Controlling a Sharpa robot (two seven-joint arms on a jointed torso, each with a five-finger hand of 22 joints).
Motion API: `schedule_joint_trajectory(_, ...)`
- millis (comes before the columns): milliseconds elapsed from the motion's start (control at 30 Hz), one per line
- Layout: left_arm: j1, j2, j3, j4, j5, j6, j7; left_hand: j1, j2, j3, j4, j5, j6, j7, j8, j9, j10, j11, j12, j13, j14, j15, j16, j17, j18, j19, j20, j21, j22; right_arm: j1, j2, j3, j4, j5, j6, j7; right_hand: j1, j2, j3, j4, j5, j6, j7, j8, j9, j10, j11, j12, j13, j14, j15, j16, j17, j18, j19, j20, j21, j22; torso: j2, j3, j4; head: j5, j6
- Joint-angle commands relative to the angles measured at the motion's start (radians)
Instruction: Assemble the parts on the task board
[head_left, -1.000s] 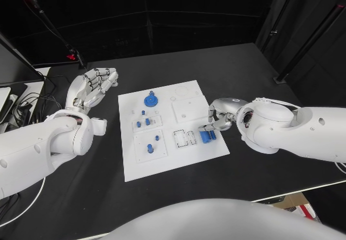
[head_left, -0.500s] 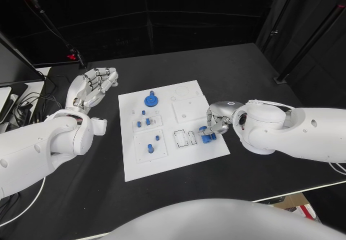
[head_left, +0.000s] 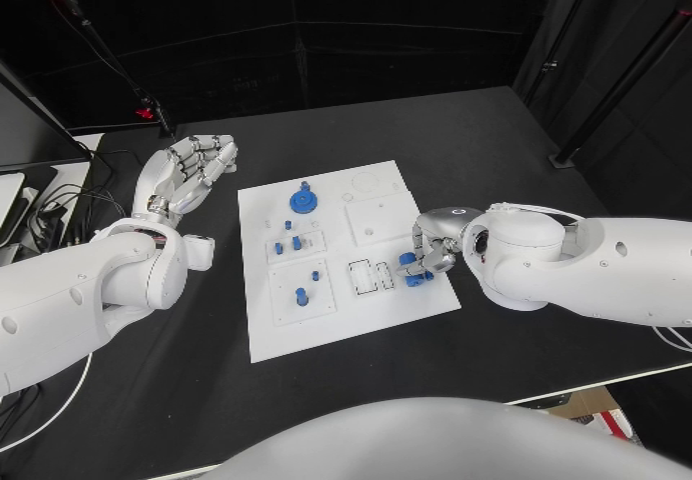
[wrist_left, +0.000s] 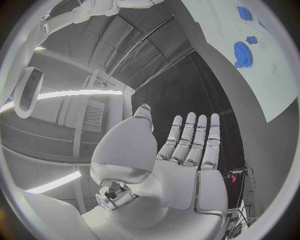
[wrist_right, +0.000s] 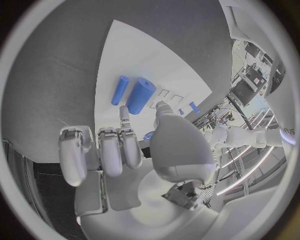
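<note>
The right hand (head_left: 433, 245) is closing its thumb and finger around the large blue cylinder on the task board (head_left: 274, 335). The left hand (head_left: 185, 172) is held up beside the board, holding nothing. A light pinch could let it slip.

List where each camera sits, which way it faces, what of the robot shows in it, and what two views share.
Head view: on the robot's head, looking down at the task board; both arms, left hand, right hand.
Left wrist view: behind the left hand, facing the board's edge and blue gear.
Right wrist view: behind the right hand, facing two blue cylinders.
Shared: head and left wrist views both show the gear.
</note>
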Motion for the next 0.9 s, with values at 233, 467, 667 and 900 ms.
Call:
schedule_joint_trajectory(233,0.001,-0.003,0.001,0.001,0.001,0.007,0.120,-0.001,0.007,-0.007,0.000,0.004,-0.005,0.121,0.004,-0.001,-0.008,-0.002,0.004,-0.001,-0.009,-0.001,0.007,-0.002,-0.011,0.005,0.000,0.004,-0.001,-0.004,0.014,0.000,-0.003,-0.002,0.032,-0.043,0.007,0.020,0.009,-0.001,-0.004,0.004,-0.008,0.009,0.002,0.104,-0.011,0.003,0.263,0.104,-0.010,0.002,0.263,-0.015,0.106,-0.008,0.003,0.263,-0.001,-0.0003,-0.0004,-0.002,0.000)
schedule_joint_trajectory(467,0.001,-0.003,0.001,0.001,0.001,0.007,0.119,0.000,0.008,-0.007,0.000,0.004,-0.005,0.121,0.004,-0.001,-0.008,-0.002,0.004,-0.001,-0.009,-0.001,0.007,-0.002,-0.011,0.005,0.000,0.004,-0.001,-0.005,0.022,0.000,-0.005,0.006,0.041,-0.044,0.013,0.026,0.012,-0.002,-0.005,0.004,-0.010,0.010,0.001,0.104,-0.013,0.003,0.263,0.104,-0.011,0.002,0.263,-0.015,0.106,-0.009,0.003,0.263,-0.001,0.0000,0.0005,-0.004,0.000)
schedule_joint_trajectory(667,0.001,-0.005,0.001,0.002,0.001,0.004,0.119,0.000,0.008,-0.008,0.000,0.005,-0.006,0.121,0.005,-0.001,-0.008,-0.002,0.005,-0.001,-0.009,-0.001,0.007,-0.002,-0.012,0.005,0.000,0.003,-0.001,-0.007,0.034,-0.001,-0.012,0.018,0.050,-0.045,0.024,0.033,0.015,-0.003,-0.001,0.003,-0.011,0.011,0.000,0.104,-0.014,0.003,0.263,0.104,-0.012,0.002,0.263,-0.015,0.106,-0.011,0.003,0.263,0.000,-0.0008,-0.0015,0.002,0.000)
schedule_joint_trajectory(900,0.001,-0.004,0.001,0.002,0.001,0.004,0.119,0.000,0.008,-0.008,0.000,0.005,-0.006,0.121,0.005,-0.001,-0.008,-0.002,0.005,-0.001,-0.009,-0.001,0.007,-0.002,-0.012,0.005,0.000,0.003,-0.001,-0.009,0.048,-0.001,-0.021,0.022,0.054,-0.045,0.029,0.038,0.015,-0.003,0.003,0.000,-0.012,0.009,-0.001,0.104,-0.015,0.003,0.263,0.104,-0.013,0.002,0.263,-0.015,0.106,-0.011,0.003,0.263,0.001,-0.0008,0.0007,0.001,0.000)
